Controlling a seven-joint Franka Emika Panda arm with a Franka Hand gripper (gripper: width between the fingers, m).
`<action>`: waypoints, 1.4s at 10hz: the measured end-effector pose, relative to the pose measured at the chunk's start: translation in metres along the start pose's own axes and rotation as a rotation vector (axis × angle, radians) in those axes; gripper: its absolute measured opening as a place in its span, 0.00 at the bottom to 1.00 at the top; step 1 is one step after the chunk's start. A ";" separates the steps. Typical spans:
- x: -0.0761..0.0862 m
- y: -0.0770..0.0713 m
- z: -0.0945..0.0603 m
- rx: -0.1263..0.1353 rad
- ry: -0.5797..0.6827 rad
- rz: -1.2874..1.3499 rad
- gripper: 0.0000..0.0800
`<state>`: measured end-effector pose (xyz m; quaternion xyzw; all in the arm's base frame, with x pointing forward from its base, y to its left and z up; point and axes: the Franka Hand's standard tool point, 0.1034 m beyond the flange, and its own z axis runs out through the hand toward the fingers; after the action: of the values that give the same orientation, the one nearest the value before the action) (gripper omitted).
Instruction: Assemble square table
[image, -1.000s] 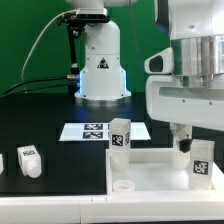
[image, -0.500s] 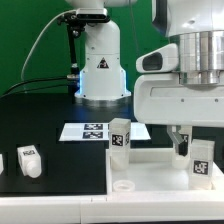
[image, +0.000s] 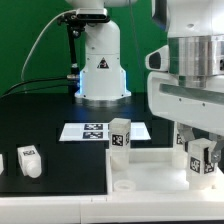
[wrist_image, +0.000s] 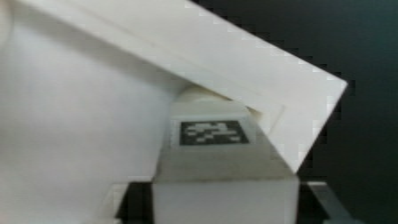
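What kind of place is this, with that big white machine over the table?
Probably a robotics lab test bench. A white robot arm stands on a black table, a printed marker board lies flat on it, and white furniture legs with square tags stand on a white tabletop.

Big flat white plastic square tabletop (image: 150, 165), chunky white legs (image: 120, 133) wearing black-and-white square tags, all on a plain black table (image: 50, 125), green backdrop (image: 20, 40).
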<state>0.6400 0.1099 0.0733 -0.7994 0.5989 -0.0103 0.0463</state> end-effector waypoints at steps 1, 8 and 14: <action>0.001 0.000 0.000 0.012 -0.017 0.178 0.36; 0.003 0.001 0.001 0.034 -0.058 0.659 0.39; 0.038 0.007 -0.032 0.096 -0.039 0.551 0.80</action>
<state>0.6414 0.0698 0.1034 -0.6035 0.7914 -0.0104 0.0966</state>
